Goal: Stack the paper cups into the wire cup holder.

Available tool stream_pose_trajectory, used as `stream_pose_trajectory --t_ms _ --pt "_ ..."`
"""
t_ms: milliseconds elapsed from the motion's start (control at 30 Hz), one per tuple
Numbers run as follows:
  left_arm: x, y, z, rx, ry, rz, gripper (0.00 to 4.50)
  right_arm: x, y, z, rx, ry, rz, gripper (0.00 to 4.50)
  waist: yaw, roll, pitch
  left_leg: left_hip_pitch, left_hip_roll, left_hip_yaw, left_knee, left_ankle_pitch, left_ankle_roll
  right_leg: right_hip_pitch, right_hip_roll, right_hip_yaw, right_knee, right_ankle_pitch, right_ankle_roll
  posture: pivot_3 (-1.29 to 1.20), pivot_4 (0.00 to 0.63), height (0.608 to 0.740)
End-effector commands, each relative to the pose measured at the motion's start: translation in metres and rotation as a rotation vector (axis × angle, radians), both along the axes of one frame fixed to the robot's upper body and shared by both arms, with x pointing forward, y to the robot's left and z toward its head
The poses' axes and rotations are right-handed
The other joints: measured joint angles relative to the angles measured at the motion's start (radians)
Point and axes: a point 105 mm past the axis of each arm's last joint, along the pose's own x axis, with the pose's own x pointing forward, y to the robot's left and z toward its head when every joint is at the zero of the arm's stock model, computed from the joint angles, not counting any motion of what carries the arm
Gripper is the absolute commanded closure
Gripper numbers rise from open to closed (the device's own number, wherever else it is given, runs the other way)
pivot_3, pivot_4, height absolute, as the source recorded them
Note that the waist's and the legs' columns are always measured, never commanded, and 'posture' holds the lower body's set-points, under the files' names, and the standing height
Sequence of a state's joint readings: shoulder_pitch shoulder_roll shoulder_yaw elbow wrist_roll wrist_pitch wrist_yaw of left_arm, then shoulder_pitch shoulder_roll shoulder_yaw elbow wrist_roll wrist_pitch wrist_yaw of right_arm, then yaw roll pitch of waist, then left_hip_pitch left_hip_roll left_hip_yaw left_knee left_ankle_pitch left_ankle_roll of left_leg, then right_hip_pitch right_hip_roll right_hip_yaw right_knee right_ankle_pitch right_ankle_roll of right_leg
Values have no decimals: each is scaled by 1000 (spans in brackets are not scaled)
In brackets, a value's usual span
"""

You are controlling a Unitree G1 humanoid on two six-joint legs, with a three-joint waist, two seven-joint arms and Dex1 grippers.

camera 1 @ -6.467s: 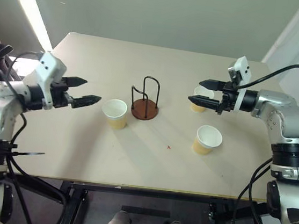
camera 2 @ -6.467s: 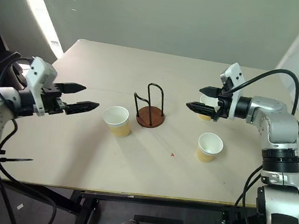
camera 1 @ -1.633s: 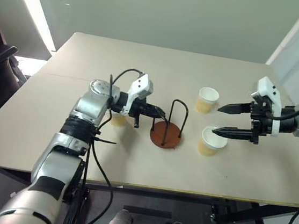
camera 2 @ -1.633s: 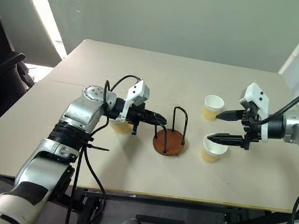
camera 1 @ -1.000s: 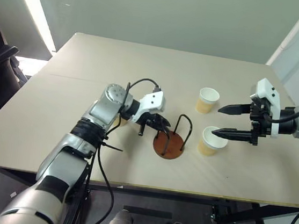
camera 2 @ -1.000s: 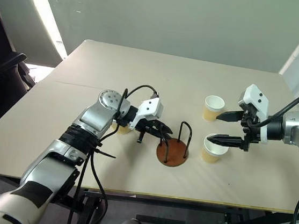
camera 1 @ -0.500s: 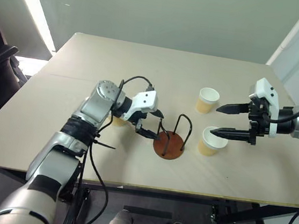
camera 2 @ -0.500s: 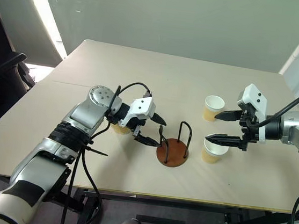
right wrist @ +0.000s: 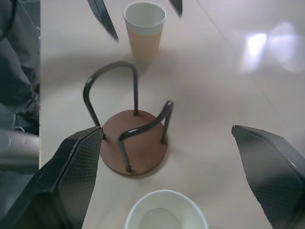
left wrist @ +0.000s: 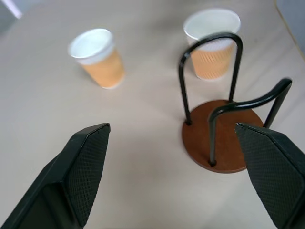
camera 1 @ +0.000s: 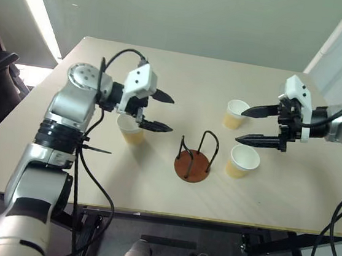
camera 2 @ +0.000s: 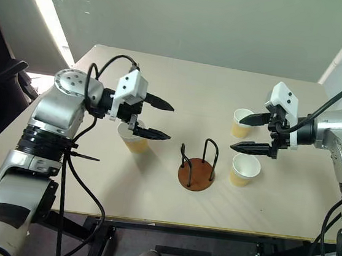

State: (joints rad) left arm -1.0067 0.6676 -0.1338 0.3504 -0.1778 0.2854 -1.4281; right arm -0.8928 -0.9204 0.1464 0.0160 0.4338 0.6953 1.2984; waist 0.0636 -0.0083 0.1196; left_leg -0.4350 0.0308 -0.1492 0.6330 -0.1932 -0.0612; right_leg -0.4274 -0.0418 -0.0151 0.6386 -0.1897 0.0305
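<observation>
Left eye view: both end effectors point(camera 1: 160, 111) point(camera 1: 251, 125) gape empty; wire cup holder point(camera 1: 194, 160) holds 0 cups.

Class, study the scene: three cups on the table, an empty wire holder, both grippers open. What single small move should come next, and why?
Probably move the right gripper to the farther cup on the right to grasp it. Its jaws stand open, holding nothing, and the wire cup holder is empty, so no cup is stacked yet. The right gripper hangs open between the two cups on the right.
</observation>
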Motion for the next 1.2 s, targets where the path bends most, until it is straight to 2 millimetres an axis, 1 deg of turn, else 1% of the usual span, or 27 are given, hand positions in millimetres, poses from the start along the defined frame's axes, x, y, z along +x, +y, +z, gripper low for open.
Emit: stream_pose_trajectory --t_ms 33,100,167,267,367,500,633,733,833,967,1200 --pt "-9 5 43 -114 -63 25 15 19 13 17 -6 -123 3 0 -4 0 0 0 0 0 0 0 0 0 0 0 0 0 0 0 150 740" --pt "-13 11 50 -154 -50 50 15 40 18 19 -37 -200 -32 0 -9 0 0 1 1 -2 0 0 0 -2 0 0 2 0 -1 0 150 740" --pt "-16 16 51 -161 -38 69 15 56 20 19 -70 -249 -66 0 -10 0 0 1 2 -4 -1 0 0 -5 -1 1 3 1 -3 0 150 740" --pt "-22 27 42 -116 -18 103 15 79 19 6 -193 -313 -83 0 -12 1 0 1 2 -5 -2 0 0 -7 -1 3 5 0 -4 0 150 740" --pt "-28 37 29 -34 -2 120 15 90 19 -5 -285 -335 -68 0 -11 1 0 0 2 -4 -3 -1 -1 -10 -1 5 6 0 -6 0 150 740" --pt "-30 44 28 -12 -7 146 15 101 17 -12 -370 -361 -60 0 -8 1 0 -3 2 -2 -4 -3 -1 -14 -1 7 6 -1 -6 0 150 740" --pt "-32 47 32 -21 -11 153 15 114 11 -13 -438 -394 -117 0 -10 1 0 -3 1 1 -4 -6 -1 -16 -1 11 6 0 -7 0 150 740" --pt "-28 46 37 -41 -37 170 15 120 8 -16 -485 -410 -146 0 -11 1 0 -2 2 2 -4 -8 -1 -16 -1 13 6 -1 -7 0 150 740" --pt "-25 47 40 -58 -48 202 15 123 5 -22 -529 -409 -155 0 -12 1 0 -1 2 2 -4 -9 -1 -16 -1 13 6 -1 -8 0 150 740" --pt "-18 53 38 -53 -58 264 15 125 7 -29 -566 -414 -154 0 -13 2 1 -1 2 3 -4 -11 -2 -17 -1 13 6 -1 -8 0 150 740" --pt "-19 53 37 -64 -62 273 15 129 7 -33 -607 -427 -172 0 -15 2 1 -2 2 4 -4 -13 -2 -17 -1 14 6 -1 -8 0 150 740"
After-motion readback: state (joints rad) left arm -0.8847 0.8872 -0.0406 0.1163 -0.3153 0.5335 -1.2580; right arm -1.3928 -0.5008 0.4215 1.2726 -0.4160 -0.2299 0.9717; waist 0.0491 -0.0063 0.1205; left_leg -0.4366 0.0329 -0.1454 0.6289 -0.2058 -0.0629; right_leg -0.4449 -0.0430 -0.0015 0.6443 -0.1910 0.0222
